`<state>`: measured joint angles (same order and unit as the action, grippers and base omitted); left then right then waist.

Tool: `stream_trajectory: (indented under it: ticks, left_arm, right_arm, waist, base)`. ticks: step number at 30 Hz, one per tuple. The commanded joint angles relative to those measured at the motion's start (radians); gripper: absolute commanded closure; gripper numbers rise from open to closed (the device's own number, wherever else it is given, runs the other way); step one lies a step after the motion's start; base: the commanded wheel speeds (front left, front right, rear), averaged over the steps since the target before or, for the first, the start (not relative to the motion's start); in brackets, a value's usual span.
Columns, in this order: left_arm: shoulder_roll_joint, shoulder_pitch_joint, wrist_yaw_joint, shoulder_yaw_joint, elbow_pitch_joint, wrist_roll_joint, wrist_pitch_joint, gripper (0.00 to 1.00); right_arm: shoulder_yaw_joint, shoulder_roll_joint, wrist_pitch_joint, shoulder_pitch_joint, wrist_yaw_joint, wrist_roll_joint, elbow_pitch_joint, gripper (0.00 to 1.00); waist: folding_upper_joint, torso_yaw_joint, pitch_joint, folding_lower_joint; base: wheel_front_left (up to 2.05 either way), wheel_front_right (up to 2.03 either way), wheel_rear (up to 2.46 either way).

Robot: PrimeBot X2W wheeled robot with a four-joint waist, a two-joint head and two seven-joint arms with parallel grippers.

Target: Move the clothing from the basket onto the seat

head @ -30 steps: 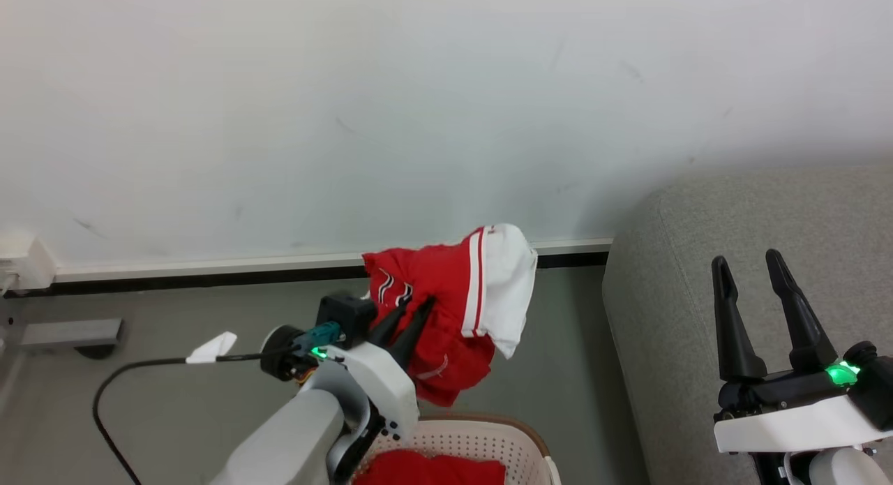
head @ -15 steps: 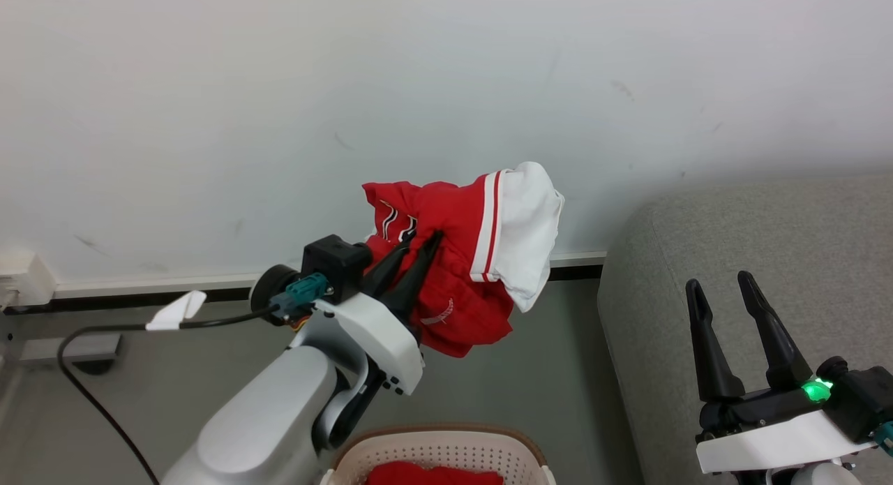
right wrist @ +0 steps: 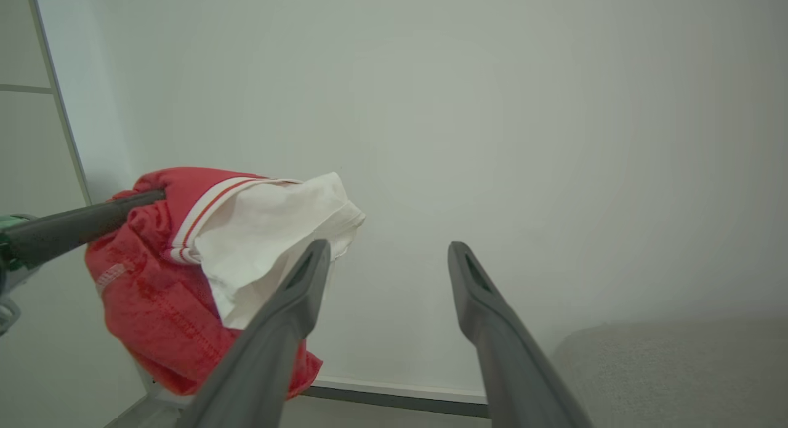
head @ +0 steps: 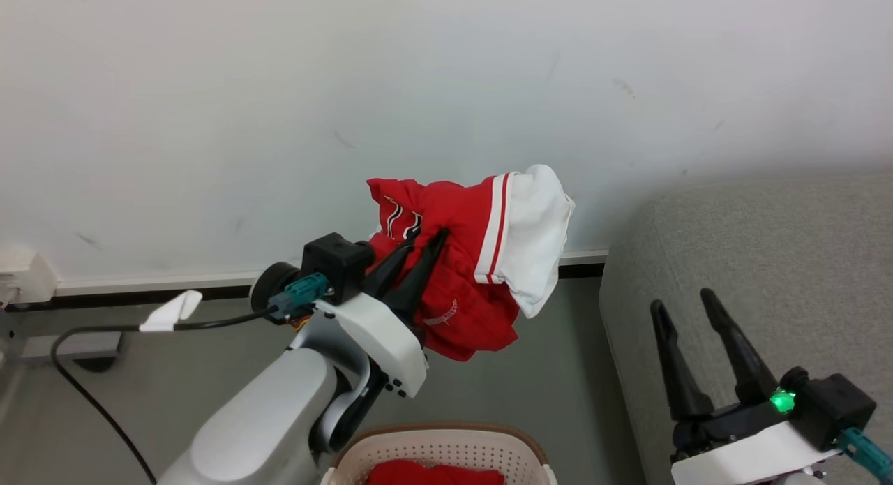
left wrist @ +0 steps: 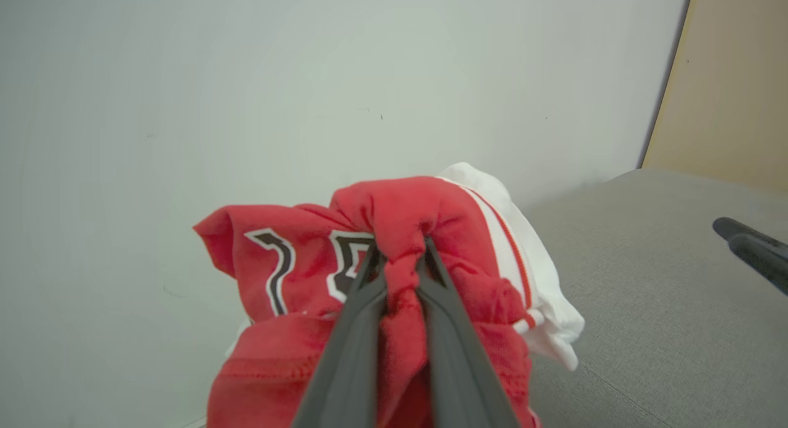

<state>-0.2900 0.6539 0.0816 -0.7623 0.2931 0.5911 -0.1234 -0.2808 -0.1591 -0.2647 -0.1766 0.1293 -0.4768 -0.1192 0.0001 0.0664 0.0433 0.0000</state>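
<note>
One red jersey [head: 460, 289], pinched between the nearly closed fingers of the left gripper [head: 427, 235], is hanging left of the seat [head: 767, 248]; the carry is likely calling next for a rightward swing over it. The right gripper [head: 681, 299] is hovering at the seat's edge, spread wide, holding nothing. More red clothing [head: 432, 473] is lying in the basket [head: 446, 444] left of the seat.

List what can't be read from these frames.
- Basket, head view: cut off by the bottom edge, so how much red fabric remains inside is unknown.
- Held garment, left wrist view: bunched in the shut left gripper; folds hide part of the printed number and its full shape.
- Seat, head view: runs off the right edge; the right gripper covers part.
</note>
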Motion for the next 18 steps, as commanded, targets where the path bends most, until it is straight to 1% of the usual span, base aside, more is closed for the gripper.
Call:
stream_trajectory:
  ticks: [1, 4, 6, 7, 9, 18]
  left_arm:
    - [-0.002, -0.003, 0.005, -0.001, -0.005, 0.013, 0.001, 1.00]
    - [0.003, 0.004, 0.005, -0.003, -0.011, 0.015, 0.004, 1.00]
    - [0.009, 0.009, 0.004, -0.007, -0.013, 0.017, 0.005, 1.00]
    - [0.009, 0.009, 0.004, -0.007, -0.013, 0.017, 0.005, 1.00]
    - [0.014, 0.014, 0.000, -0.010, -0.014, 0.020, 0.006, 1.00]
    - [0.047, 0.033, -0.018, -0.034, -0.006, 0.024, 0.013, 1.00]
  right_arm:
    - [-0.022, -0.009, 0.001, 0.005, 0.003, -0.004, -0.009, 0.00]
    - [-0.097, -0.020, 0.001, -0.014, 0.003, 0.003, -0.034, 0.00]
    - [-0.144, -0.011, 0.001, -0.033, 0.003, 0.000, -0.052, 0.00]
    - [-0.144, -0.011, 0.001, -0.033, 0.003, 0.000, -0.052, 0.00]
    - [-0.197, -0.009, 0.001, -0.054, 0.003, 0.004, -0.075, 0.00]
    - [-0.405, 0.001, 0.001, -0.192, 0.003, 0.025, -0.259, 0.00]
  waist:
    - [-0.0001, -0.002, -0.001, 0.0000]
    - [-0.0001, -0.009, -0.003, 0.0000]
    - [-0.0001, -0.014, -0.005, 0.0000]
    - [-0.0001, -0.014, -0.005, 0.0000]
    - [-0.0001, -0.019, -0.006, 0.0000]
    - [-0.0001, -0.052, -0.007, 0.0000]
  base:
    - [0.00, 0.00, 0.00]
    - [0.00, 0.00, 0.00]
    - [0.00, 0.00, 0.00]
    - [0.00, 0.00, 0.00]
    - [0.00, 0.00, 0.00]
    - [0.00, 0.00, 0.00]
